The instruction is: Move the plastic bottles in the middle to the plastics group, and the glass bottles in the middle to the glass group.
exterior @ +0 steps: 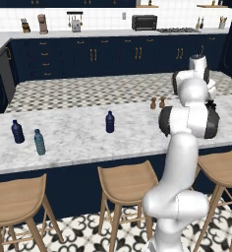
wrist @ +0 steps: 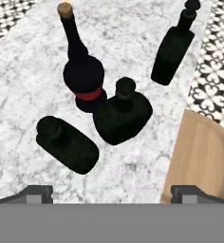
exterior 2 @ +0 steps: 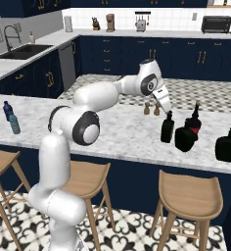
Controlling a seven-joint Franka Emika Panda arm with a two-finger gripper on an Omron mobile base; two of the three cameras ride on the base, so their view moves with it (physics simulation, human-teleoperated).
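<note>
Glossy black bottles point(wrist: 121, 116) – one red-banded point(wrist: 83, 76) – on grey-veined white marble counter point(wrist: 28, 71).

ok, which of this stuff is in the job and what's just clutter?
Job: middle navy bottle; left navy bottle; teal-grey bottle; red-labelled bottle; three black bottles.
Clutter: two shakers; stools; toaster oven.

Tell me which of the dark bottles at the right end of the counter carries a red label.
The slim-necked bottle with the cork-coloured top has a red band round its belly. The three black bottles around it are plain; it stands touching or close behind the squat black bottle.
</note>
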